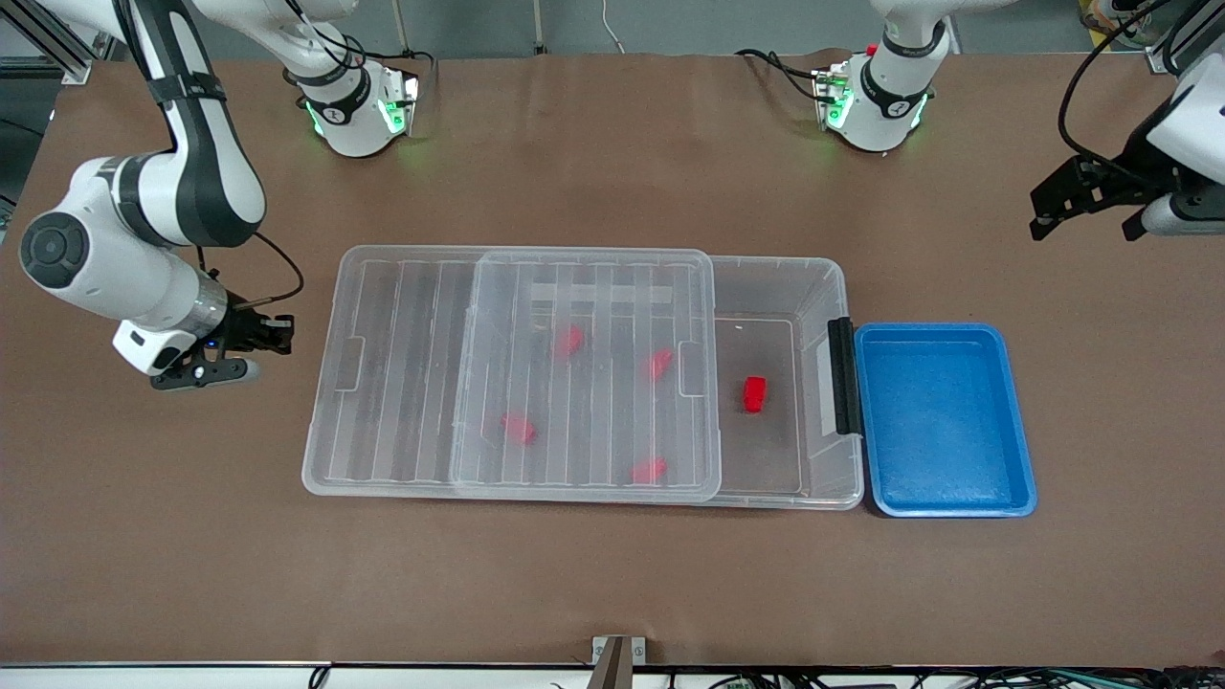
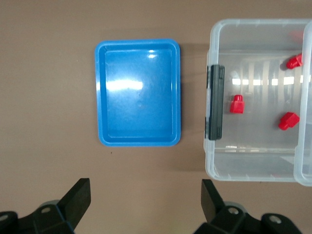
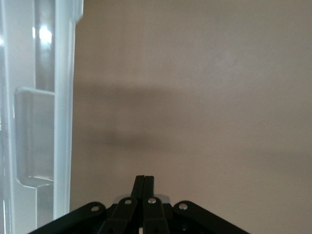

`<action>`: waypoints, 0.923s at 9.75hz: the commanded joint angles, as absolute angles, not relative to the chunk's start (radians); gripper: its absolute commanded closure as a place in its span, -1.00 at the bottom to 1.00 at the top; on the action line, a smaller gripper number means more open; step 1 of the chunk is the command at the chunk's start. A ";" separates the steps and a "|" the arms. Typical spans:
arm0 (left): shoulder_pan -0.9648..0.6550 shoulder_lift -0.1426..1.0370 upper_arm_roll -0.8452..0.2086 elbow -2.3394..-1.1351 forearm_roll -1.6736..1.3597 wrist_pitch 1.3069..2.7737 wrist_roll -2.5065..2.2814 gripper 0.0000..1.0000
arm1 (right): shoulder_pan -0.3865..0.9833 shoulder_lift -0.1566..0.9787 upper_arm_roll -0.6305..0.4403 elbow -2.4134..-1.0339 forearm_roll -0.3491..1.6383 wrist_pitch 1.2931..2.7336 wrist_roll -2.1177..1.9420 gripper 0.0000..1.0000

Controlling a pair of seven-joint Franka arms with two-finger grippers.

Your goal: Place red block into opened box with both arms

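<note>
Both grippers hold nothing: the right gripper (image 1: 273, 335) is pinched together beside the box (image 1: 823, 277), the left gripper (image 1: 1086, 206) spread wide past the blue tray (image 1: 1014, 478). The red block (image 1: 754, 393) already lies in the box's uncovered end; four others sit under the lid (image 1: 584, 373), which might snag the closed fingers.

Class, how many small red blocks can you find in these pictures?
5, all in the box: one red block in the uncovered end, four under the lid. None seems hidden.
</note>
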State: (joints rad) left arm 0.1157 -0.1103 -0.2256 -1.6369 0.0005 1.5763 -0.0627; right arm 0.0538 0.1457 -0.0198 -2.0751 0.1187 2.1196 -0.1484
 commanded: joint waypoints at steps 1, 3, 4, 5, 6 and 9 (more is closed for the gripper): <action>0.123 -0.123 -0.244 -1.690 -0.014 1.557 -0.071 -1.00 | 0.075 0.159 -0.015 -2.100 0.243 2.097 -0.170 1.00; 0.123 -0.106 -0.252 -1.672 -0.014 1.559 -0.061 -1.00 | 0.090 0.181 -0.003 -2.089 0.299 2.094 -0.201 1.00; 0.124 -0.103 -0.253 -1.664 -0.014 1.557 -0.049 -1.00 | 0.092 0.187 0.008 -2.086 0.329 2.095 -0.201 1.00; 0.124 -0.103 -0.253 -1.666 -0.015 1.554 -0.049 -1.00 | 0.092 0.204 0.021 -2.070 0.362 2.094 -0.199 1.00; 0.124 -0.103 -0.253 -1.664 -0.014 1.552 -0.049 -1.00 | 0.092 0.222 0.041 -2.045 0.371 2.089 -0.195 1.00; 0.123 -0.101 -0.253 -1.647 -0.015 1.552 -0.049 -1.00 | 0.094 0.250 0.089 -2.016 0.374 2.091 -0.181 1.00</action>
